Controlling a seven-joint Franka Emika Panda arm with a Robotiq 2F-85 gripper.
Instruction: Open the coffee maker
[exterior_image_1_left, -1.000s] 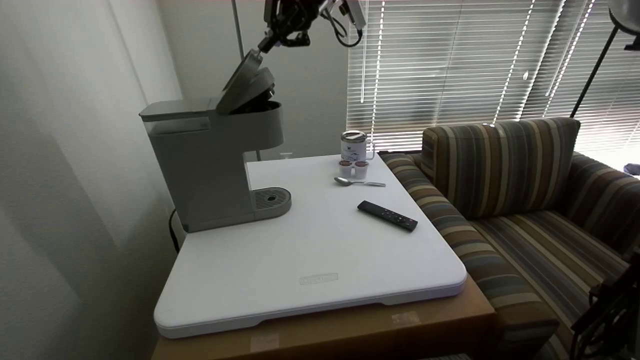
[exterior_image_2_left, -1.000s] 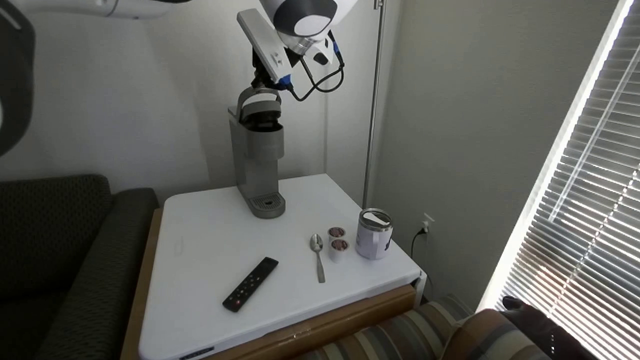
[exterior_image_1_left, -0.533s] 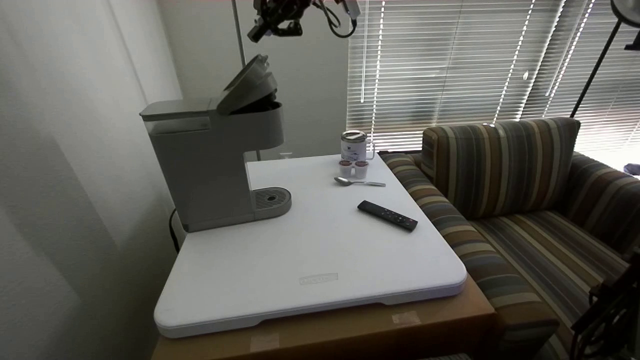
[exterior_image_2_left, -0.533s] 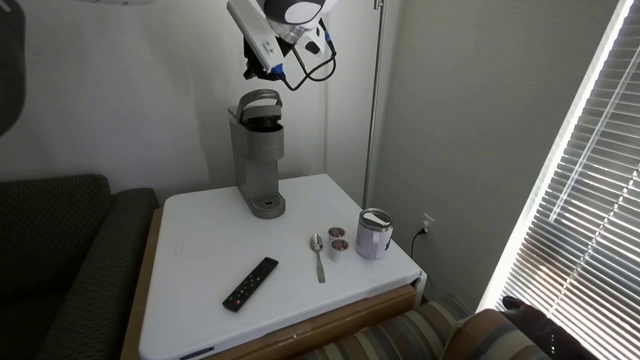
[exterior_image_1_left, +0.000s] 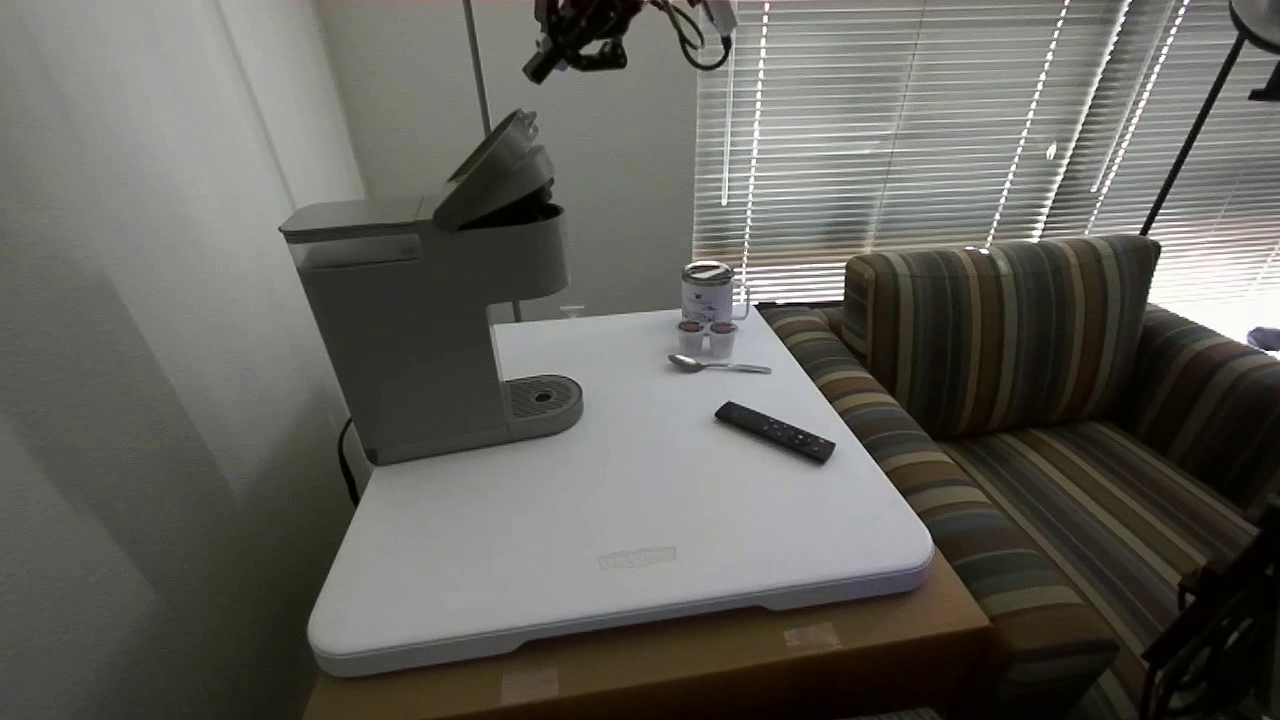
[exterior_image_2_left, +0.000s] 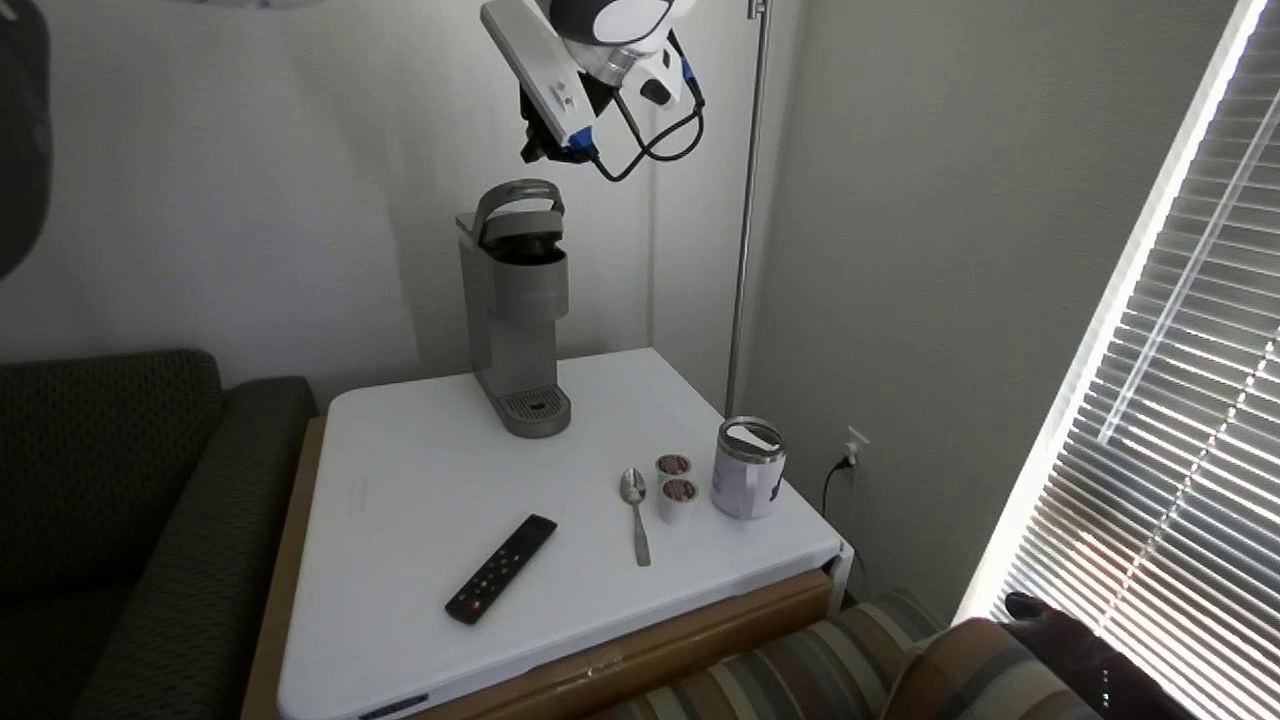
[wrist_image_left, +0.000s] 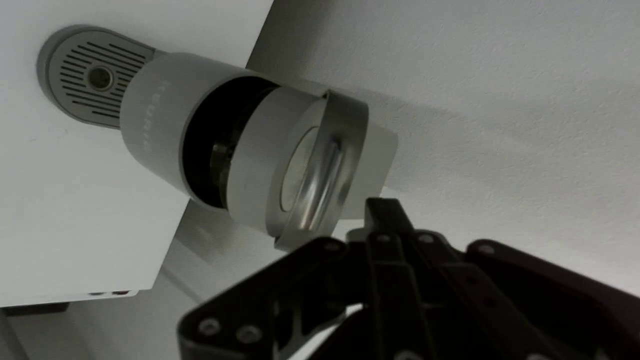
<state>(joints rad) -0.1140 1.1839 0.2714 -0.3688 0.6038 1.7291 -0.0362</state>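
The coffee maker (exterior_image_1_left: 430, 340) is a tall gray boxy machine, also in an exterior view (exterior_image_2_left: 515, 340) and the wrist view (wrist_image_left: 155, 115). Its top lid (exterior_image_1_left: 497, 165) is tilted up and back, with a dark gap above the brew head. The lid's metal handle (wrist_image_left: 322, 185) shows in the wrist view. My gripper (exterior_image_1_left: 537, 70) is above the lid and apart from it, and also shows in an exterior view (exterior_image_2_left: 530, 155). In the wrist view its fingertips (wrist_image_left: 385, 210) are together with nothing visible between them.
The white table (exterior_image_1_left: 600, 500) carries a black remote (exterior_image_1_left: 775, 432), a spoon (exterior_image_2_left: 636, 515), two small pods (exterior_image_2_left: 677, 495) and a lidded mug (exterior_image_2_left: 748, 470). A wall (exterior_image_2_left: 250, 200) stands behind the coffee maker. A metal pole (exterior_image_2_left: 748, 230) and a striped armchair (exterior_image_1_left: 1010, 340) are nearby.
My gripper was at the lid's edge a second ago. It has since risen off it, shifting left then back right in an exterior view. The lid settled slightly lower and remains raised.
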